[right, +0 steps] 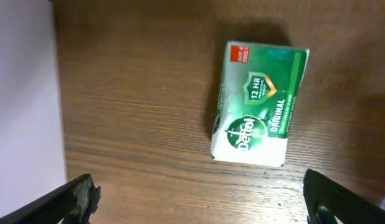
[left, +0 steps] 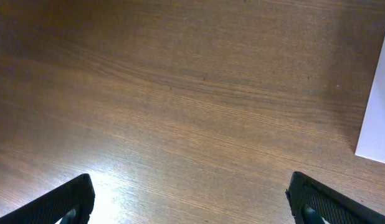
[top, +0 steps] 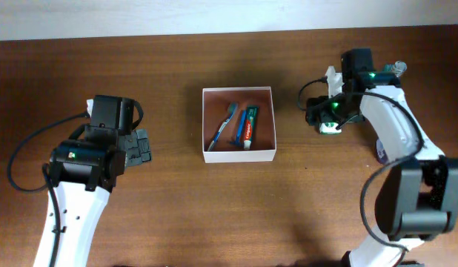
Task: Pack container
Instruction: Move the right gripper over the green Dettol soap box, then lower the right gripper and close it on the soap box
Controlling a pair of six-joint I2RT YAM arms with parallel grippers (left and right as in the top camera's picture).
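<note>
Overhead, the right arm (top: 396, 122) bends over the green soap packet (right: 255, 106), right pincer (right: 202, 202) open (left pincer (left: 189, 199) open too).

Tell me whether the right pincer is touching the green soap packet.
Apart. The right wrist view shows bare table between the Dettol soap packet and both open fingertips of the right pincer.

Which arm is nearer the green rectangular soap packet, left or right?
Right. The right arm hovers over the green rectangular soap packet, jaws open wide. The left arm is far off, on the other side of the white-walled square container.
</note>
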